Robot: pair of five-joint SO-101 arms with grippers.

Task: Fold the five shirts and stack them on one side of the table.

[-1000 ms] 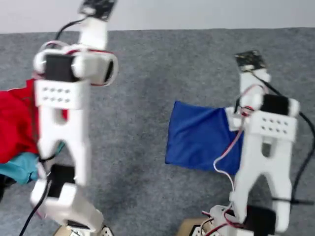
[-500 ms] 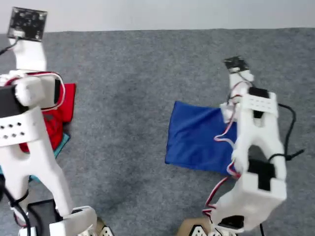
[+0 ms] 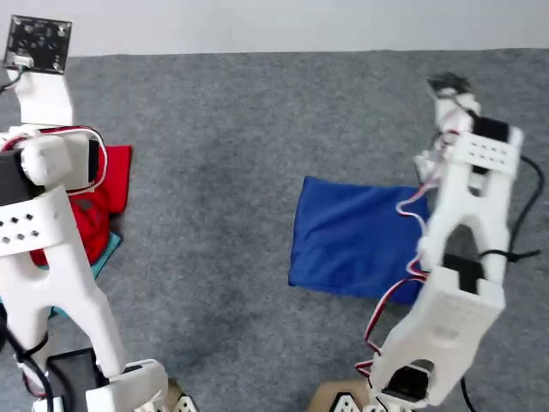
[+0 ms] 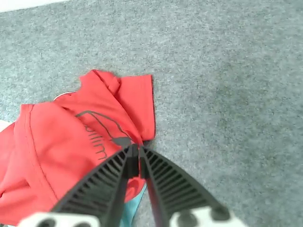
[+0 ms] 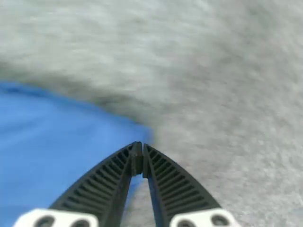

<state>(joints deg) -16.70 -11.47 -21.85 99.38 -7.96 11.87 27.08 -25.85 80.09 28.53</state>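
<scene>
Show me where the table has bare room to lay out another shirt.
Bare table runs wide between the red shirt and the blue shirt, and along the far edge behind both. Crowded: the side where red lies over a teal shirt.

I'm watching the blue shirt (image 3: 352,236) lying folded at 4 o'clock on the grey table (image 3: 240,129), the right arm (image 3: 463,215) overlapping its 3 o'clock edge. At 9 o'clock the left arm (image 3: 47,232) is partly covering a crumpled red shirt (image 3: 116,176) and a teal shirt (image 3: 105,249).
</scene>
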